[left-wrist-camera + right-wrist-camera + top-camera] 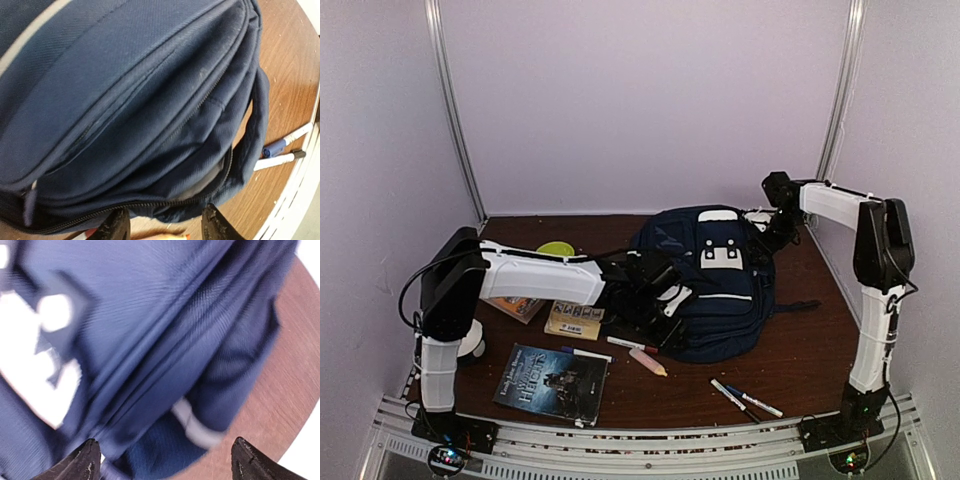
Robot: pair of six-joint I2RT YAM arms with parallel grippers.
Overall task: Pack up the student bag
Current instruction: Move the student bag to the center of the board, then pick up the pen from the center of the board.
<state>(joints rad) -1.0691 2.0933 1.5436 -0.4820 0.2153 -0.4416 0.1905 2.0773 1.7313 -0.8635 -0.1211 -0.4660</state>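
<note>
Near right: two pens (pixel 745 398) lie side by side on the worktop (pixel 800 350), white barrels, one blue-capped, just off the bag's near corner.
Near left: a dark-covered book (pixel 552 380) lies flat, close to the worktop's near edge.
Near centre: a white marker (pixel 630 345) and a pale orange highlighter (pixel 648 362) lie close together, just beside the bag's near-left edge.
Left of centre: a tan booklet (pixel 573 320) lies flat, just near of your left arm (pixel 535 275).
Bag, near-left side: your left gripper (pixel 165 231) has its jaws spread, facing a zipped seam.
Centre right: the student bag (pixel 715 285) lies flat, front face up.
Bag, far-right corner: your right gripper (pixel 167 467) has its jaws spread wide over the navy fabric. The wrist view is blurred and you cannot tell contact.
Far left of bag: a yellow-green object (pixel 556 248), kind not legible.
</note>
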